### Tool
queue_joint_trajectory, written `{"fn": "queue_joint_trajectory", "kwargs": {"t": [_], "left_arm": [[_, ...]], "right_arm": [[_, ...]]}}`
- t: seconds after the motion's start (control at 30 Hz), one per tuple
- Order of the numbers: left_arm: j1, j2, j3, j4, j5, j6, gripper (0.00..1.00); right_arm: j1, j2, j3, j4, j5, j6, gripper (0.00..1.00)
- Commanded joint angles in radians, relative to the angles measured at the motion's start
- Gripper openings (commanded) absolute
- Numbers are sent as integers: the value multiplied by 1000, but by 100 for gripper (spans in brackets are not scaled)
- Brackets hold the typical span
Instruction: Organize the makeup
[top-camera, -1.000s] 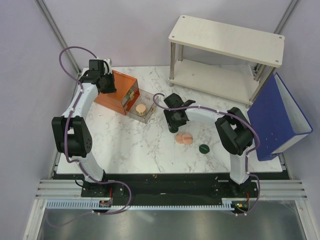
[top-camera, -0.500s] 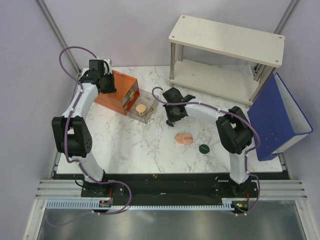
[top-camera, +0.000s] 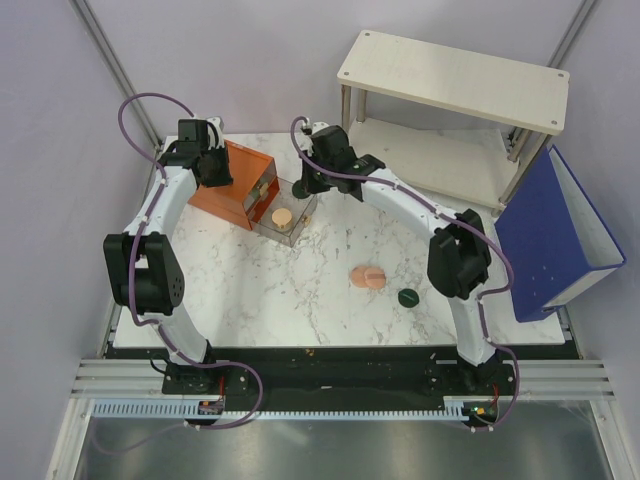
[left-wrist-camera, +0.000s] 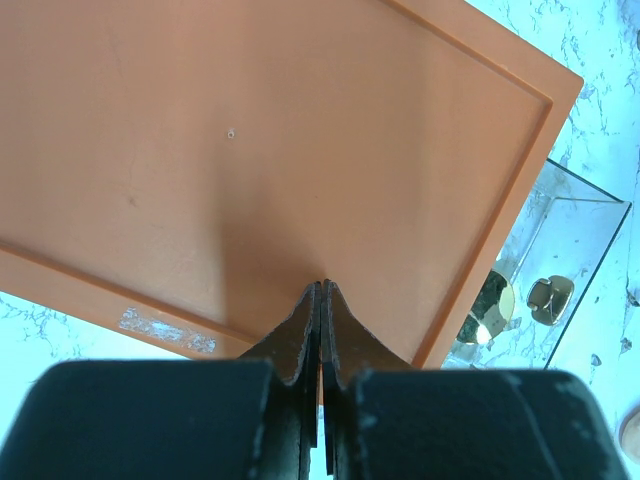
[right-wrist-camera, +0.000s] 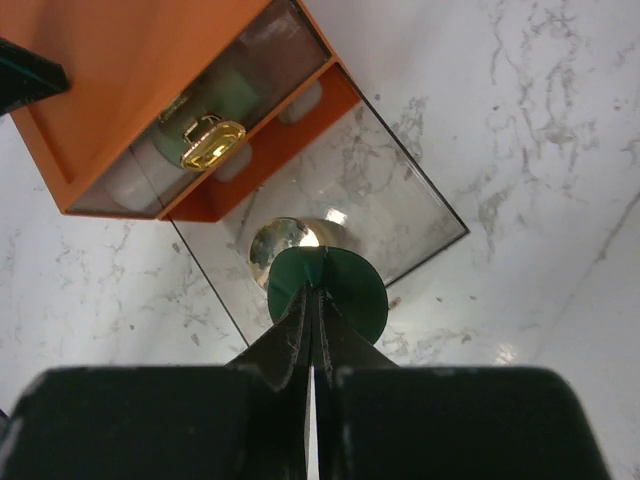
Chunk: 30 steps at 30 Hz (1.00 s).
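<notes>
The right arm (top-camera: 400, 200) has stretched far out; the right gripper (right-wrist-camera: 312, 292), closed tight, has a green disc (right-wrist-camera: 345, 280) at its tips, grip uncertain. Left gripper (left-wrist-camera: 321, 285) closed, orange box (left-wrist-camera: 250, 150) beneath.

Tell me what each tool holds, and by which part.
Right tool pinches a dark green disc by its middle ridge; left tool is shut, holding nothing.

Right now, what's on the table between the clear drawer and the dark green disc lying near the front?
A peach-pink compact lies between the clear drawer and that dark green disc; the top view shows it.
</notes>
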Motion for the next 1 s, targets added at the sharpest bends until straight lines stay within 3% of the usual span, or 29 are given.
{"fn": "queue_joint_trajectory", "kwargs": {"t": [0.0,0.13,0.17,0.37,0.57,0.8,0.97], "left_arm": [[2,73,-72,-228,-53,47,2],[2,70,-73,-226,-59,48,2],[2,72,-73,-228,-58,48,2],[2,70,-73,-228,-67,51,2],[2,67,-73,-228,-70,50,2],[2,64,-76,-228,-64,48,2],[2,58,-84,-228,-48,45,2]], "right_arm": [[9,110,125,19,-83,47,4],[18,177,167,30,-94,62,18],[21,182,171,33,-91,61,32],[23,160,153,82,-60,76,62],[15,44,70,79,-9,62,62],[-2,-195,-238,-40,112,-73,58],[-38,-351,-488,-128,155,-70,57]]}}
